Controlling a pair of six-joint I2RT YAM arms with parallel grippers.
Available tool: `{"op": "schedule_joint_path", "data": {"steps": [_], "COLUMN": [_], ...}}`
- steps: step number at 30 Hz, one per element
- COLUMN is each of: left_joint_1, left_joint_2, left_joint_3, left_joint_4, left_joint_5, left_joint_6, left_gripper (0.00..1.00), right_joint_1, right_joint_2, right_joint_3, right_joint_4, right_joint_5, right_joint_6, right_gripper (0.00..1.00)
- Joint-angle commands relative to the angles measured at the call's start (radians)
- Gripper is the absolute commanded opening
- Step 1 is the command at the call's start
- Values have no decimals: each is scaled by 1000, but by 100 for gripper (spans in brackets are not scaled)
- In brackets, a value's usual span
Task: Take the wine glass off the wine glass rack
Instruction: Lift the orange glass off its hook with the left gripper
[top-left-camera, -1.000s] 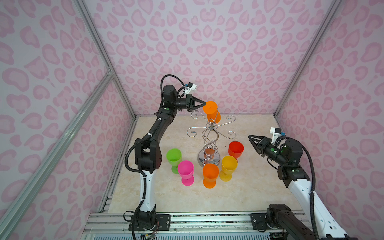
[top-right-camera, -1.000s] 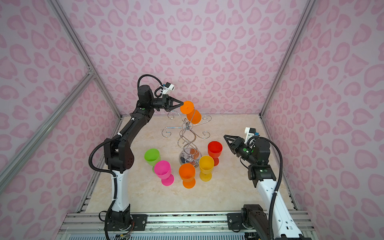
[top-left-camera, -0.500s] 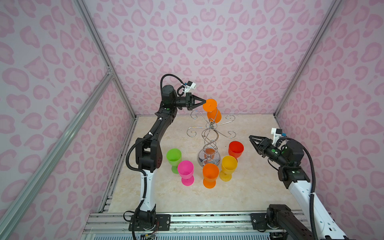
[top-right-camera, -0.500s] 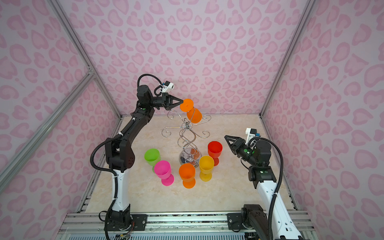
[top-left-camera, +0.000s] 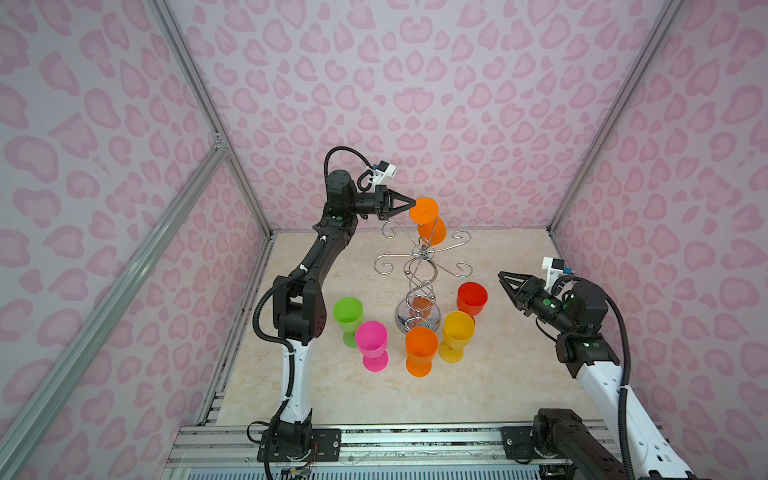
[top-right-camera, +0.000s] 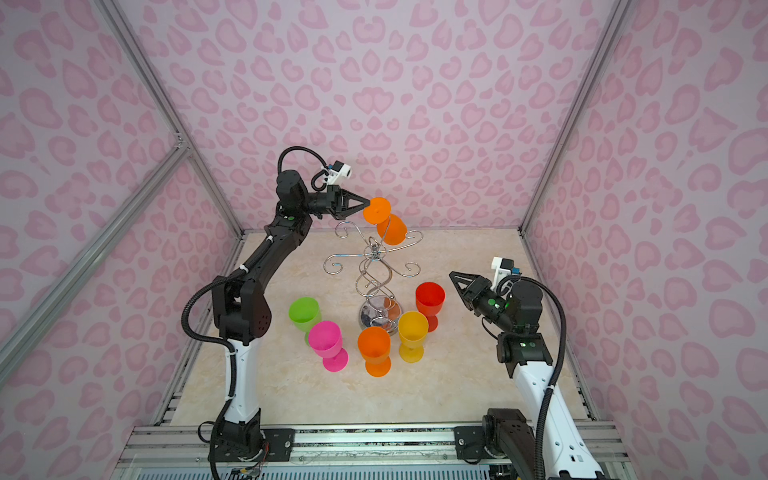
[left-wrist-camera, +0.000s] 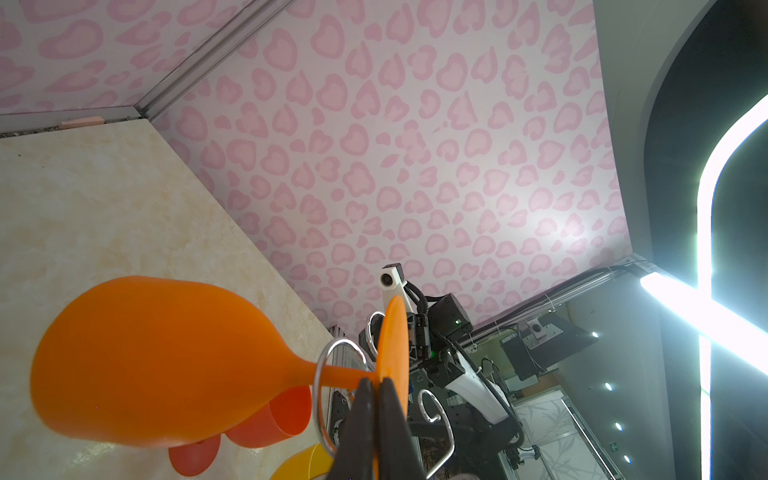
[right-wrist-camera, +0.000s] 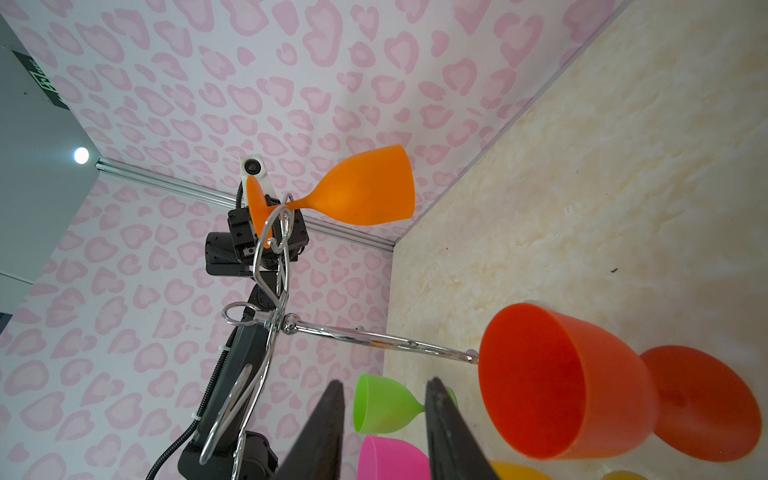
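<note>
An orange wine glass (top-left-camera: 432, 232) (top-right-camera: 391, 230) hangs bowl-down and tilted from a back arm of the chrome wine glass rack (top-left-camera: 422, 266) (top-right-camera: 376, 270). In the left wrist view its stem (left-wrist-camera: 332, 372) passes through a curled chrome loop (left-wrist-camera: 318, 374). My left gripper (top-left-camera: 411, 203) (top-right-camera: 365, 203) (left-wrist-camera: 377, 386) is shut on the rim of the glass's round foot (left-wrist-camera: 392, 332). My right gripper (top-left-camera: 503, 276) (top-right-camera: 454, 275) (right-wrist-camera: 385, 381) hovers open and empty to the right of the rack, pointing at it. The right wrist view shows the hanging glass (right-wrist-camera: 361, 187) and the rack (right-wrist-camera: 332, 330).
Several glasses stand upright on the marble table (top-left-camera: 498, 374) round the rack's mirrored base (top-left-camera: 417, 322): green (top-left-camera: 348, 309), pink (top-left-camera: 371, 338), orange (top-left-camera: 421, 345), yellow (top-left-camera: 457, 330) and red (top-left-camera: 471, 297). Pink patterned walls close in the left, back and right sides.
My left gripper, holding the glass's foot, has risen slightly and edged right. The right arm has not visibly moved.
</note>
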Motion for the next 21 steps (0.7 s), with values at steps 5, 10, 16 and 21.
{"op": "schedule_joint_path", "data": {"steps": [5,10,16,21], "left_joint_1": [-5,-4,-5,-5], "left_joint_2": [-19,-23,-11,-13], "left_joint_3": [2,16,50,53], "left_joint_4": [61,65,65,66], "left_joint_5": [24,39,49,57], "left_joint_6": [25,37,39,39], "left_gripper": [2,2,2,2], "right_joint_1": [-2,-1,-2,-2], "right_joint_2": [1,1,-3,-3], "right_joint_3": [-11,-10,-13,-13], "right_joint_4": [42,42,39,37], "right_joint_5": [-8,-7,-4,-4], "right_joint_6": [3,4,4,5], "right_gripper": [34,34,34,34]}}
